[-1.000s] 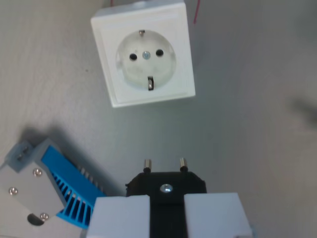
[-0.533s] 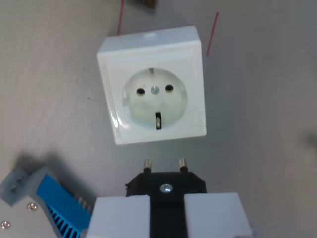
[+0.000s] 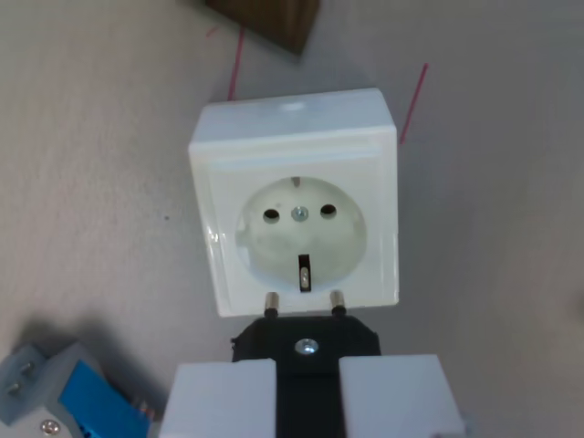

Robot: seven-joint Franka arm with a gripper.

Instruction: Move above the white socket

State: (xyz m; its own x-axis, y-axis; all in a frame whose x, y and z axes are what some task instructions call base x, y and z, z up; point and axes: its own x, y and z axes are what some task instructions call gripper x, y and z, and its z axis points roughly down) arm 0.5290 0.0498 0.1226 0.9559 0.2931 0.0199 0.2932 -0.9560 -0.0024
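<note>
Pinching a black plug (image 3: 307,351), the end effector (image 3: 307,401) sits at the white socket (image 3: 297,201)'s near edge on the counter (image 3: 493,274), a blue-grey part (image 3: 64,401) at the wrist view's lower left, a brown block (image 3: 274,20) beyond.

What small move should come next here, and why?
Probably keep advancing toward the top of the wrist view: the black plug held in the gripper has its pins only at the white socket's near edge, short of the two holes.

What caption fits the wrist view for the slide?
Gripper holds black plug, its pins at the lower edge of the white socket on the grey table.
</note>
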